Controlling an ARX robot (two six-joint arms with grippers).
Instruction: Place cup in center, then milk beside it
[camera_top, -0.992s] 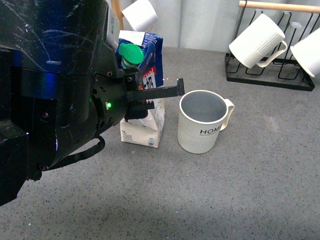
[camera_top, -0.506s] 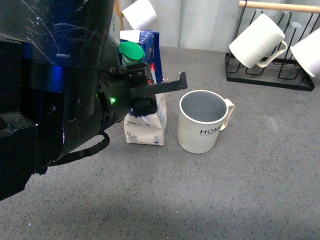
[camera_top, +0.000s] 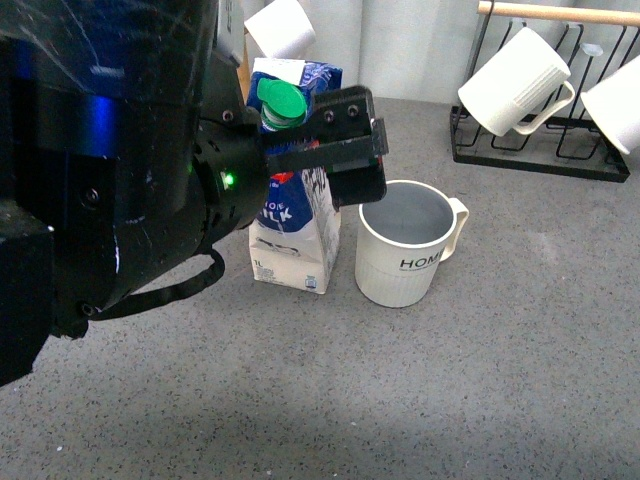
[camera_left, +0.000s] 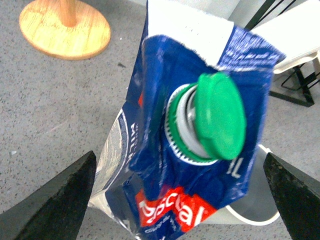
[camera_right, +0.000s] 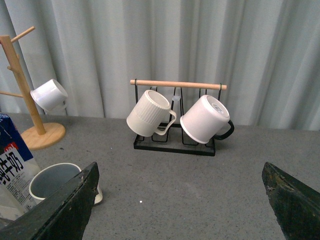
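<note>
Your left gripper is spread wide around the milk carton, with a dark finger showing out on either side of it in the left wrist view and a clear gap between each finger and the carton's walls — it is not clamping anything. From the front you see the left arm's dark bulk filling the left half of the frame, its fingers reaching across the carton's upper part just under the green screw cap.

The carton stands on the grey table, leaning a little, its blue-and-white face with the "MILK" lettering turned toward you. Just beside it, on its right in the front view, sits the "HOME" mug: upright, grey inside, handle pointing away from the carton. Whether the two touch you cannot tell, since the gripper covers the gap near the top.

Your right gripper is held up and back from the work; its wrist camera shows both dark fingers far apart at the frame's edges with nothing between them. That view looks across the table to a black wire rack with a wooden bar carrying two white mugs — one ribbed, one smooth — and a wooden mug tree with a small white cup hanging on it.
</note>
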